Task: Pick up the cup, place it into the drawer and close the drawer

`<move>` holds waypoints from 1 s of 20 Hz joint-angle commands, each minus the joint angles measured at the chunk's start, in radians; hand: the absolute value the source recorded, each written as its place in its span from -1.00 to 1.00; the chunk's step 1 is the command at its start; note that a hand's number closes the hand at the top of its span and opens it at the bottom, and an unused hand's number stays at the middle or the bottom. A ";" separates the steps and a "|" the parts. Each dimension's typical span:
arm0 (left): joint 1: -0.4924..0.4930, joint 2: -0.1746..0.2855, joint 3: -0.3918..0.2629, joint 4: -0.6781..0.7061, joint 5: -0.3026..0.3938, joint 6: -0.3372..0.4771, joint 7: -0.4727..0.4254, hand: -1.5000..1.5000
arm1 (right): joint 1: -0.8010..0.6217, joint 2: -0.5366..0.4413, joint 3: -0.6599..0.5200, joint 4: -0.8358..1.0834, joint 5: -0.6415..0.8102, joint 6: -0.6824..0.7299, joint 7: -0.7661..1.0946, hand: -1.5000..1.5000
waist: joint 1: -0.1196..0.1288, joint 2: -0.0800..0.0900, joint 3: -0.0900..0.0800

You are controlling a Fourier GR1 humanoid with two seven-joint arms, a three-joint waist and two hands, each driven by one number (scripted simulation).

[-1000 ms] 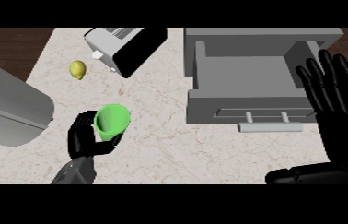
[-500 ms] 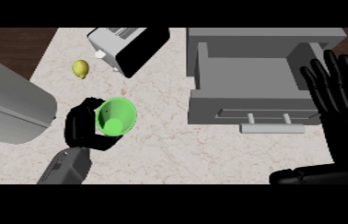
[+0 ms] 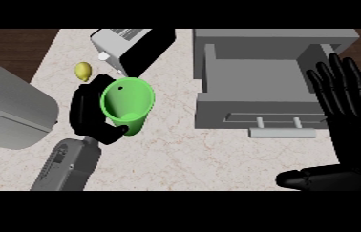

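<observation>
Fingers [image 3: 107, 131] of left hand [image 3: 86, 112] curled round green plastic cup [image 3: 128, 102] at nine o'clock, right hand [image 3: 344, 112] at three o'clock, fingers straight, apart, beside open grey drawer [image 3: 260, 79].

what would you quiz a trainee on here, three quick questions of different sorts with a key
1. Which hand holds the cup? A left hand B right hand
2. True or false: the drawer is shut.
3. Fill in: the right hand holds ___.
Key: 1 A; 2 false, the drawer is open; 3 nothing.
</observation>
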 commanded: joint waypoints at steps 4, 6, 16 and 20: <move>-0.124 -0.044 0.013 -0.076 -0.035 0.086 0.151 1.00 | -0.107 -0.035 -0.034 0.071 -0.005 -0.003 0.022 -1.00 | -0.006 0.004 -0.001; -0.196 -0.084 -0.038 -0.184 -0.062 0.218 0.284 1.00 | 0.051 -0.009 -0.019 -0.008 -0.017 0.037 -0.056 -1.00 | -0.013 0.001 0.000; -0.494 -0.099 0.009 -0.060 -0.157 0.299 0.454 1.00 | 0.047 0.001 -0.009 -0.059 -0.009 0.008 -0.001 -1.00 | -0.017 0.003 0.000; -0.557 -0.133 0.021 0.008 -0.186 0.299 0.455 1.00 | -0.007 -0.016 -0.020 -0.037 -0.027 0.006 0.042 -1.00 | -0.014 0.003 -0.001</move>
